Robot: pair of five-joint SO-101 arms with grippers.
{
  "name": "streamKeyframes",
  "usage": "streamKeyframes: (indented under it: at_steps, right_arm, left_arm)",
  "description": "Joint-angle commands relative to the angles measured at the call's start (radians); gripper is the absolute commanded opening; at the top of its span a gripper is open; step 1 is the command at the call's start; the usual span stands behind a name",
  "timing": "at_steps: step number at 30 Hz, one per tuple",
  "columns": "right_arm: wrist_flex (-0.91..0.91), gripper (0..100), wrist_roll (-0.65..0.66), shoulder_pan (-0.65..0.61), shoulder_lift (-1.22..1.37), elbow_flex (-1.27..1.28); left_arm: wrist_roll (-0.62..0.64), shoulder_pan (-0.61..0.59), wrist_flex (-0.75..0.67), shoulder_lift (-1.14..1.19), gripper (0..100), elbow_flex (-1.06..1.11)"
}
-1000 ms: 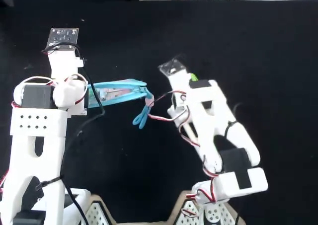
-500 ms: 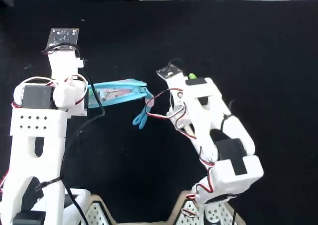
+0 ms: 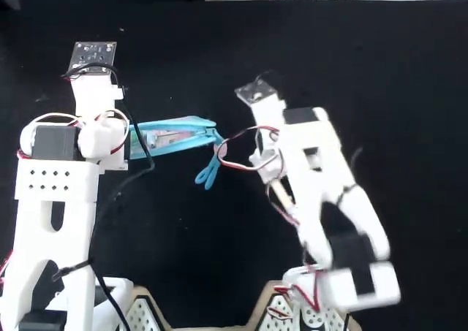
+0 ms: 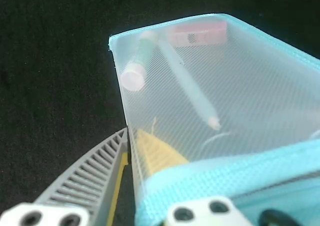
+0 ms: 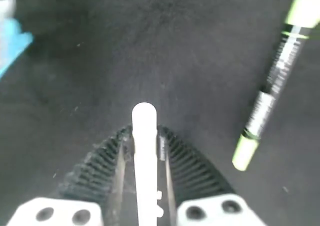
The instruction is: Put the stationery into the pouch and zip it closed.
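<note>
Count: two white arms, one pouch, five stationery pieces (three in the pouch, one in a claw, one loose).

Right wrist view, nearest first: right claw (image 5: 144, 132) is clenched on a white round-tipped plastic stick (image 5: 144, 121). The stick runs straight out between the ribbed grey fingers (image 5: 100, 161), with its tip just past them. The claw hangs over the black cloth table (image 5: 165, 46). Farther out, to one side and well apart, a black-barrelled marker with yellow-green ends (image 5: 270, 86) lies flat on the cloth.

Left wrist view: left claw (image 4: 132, 136) is grasping the translucent mesh pouch with teal edging (image 4: 250, 116) near its teal zip tape. One ribbed grey finger (image 4: 95, 178) is outside the mesh. A yellow shape (image 4: 155, 153) sits behind the mesh opposite it; cannot tell if it is a finger or an item. Deeper inside the pouch are a pale blue pen (image 4: 187, 86), then a green marker with white cap (image 4: 136, 69), then a pink rectangular eraser (image 4: 195, 35) at the far end.

High view: left arm (image 3: 55, 177) stands upright at the table's left, wrist turned inward. The pouch (image 3: 175, 135) stretches sideways from it toward table centre, pink showing between its teal edges. Cannot tell if the zip is shut or if the pouch rests on the cloth. A teal looped strap (image 3: 208, 172) trails from the pouch's free end. Right arm (image 3: 314, 163) leans from its base toward centre, its wrist end near the strap and apart from the pouch.
</note>
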Motion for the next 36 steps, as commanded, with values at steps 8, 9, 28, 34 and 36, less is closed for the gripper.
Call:
streamKeyframes:
  at_steps: [8, 9, 28, 34, 36]
  right_arm:
    - [0.155, 1.0, -0.12, -0.009, -0.742, -0.035]
    - [0.152, 1.0, -0.14, -0.012, -0.799, -0.035]
    - [-0.333, 1.1, -0.296, -0.516, -1.191, -0.024]
    - [-0.657, 1.1, -0.293, -0.568, -1.196, 0.156]
    - [-0.79, 1.1, -0.292, -0.568, -1.202, 0.237]
  left_arm:
    - [0.006, 0.004, -0.003, 0.029, 3, 0.074]
    - [0.006, 0.004, -0.003, 0.029, 3, 0.074]
    - [0.006, -0.001, -0.002, 0.029, 3, 0.074]
    - [0.006, -0.001, 0.0, 0.031, 3, 0.074]
    - [0.006, -0.001, 0.0, 0.031, 3, 0.074]
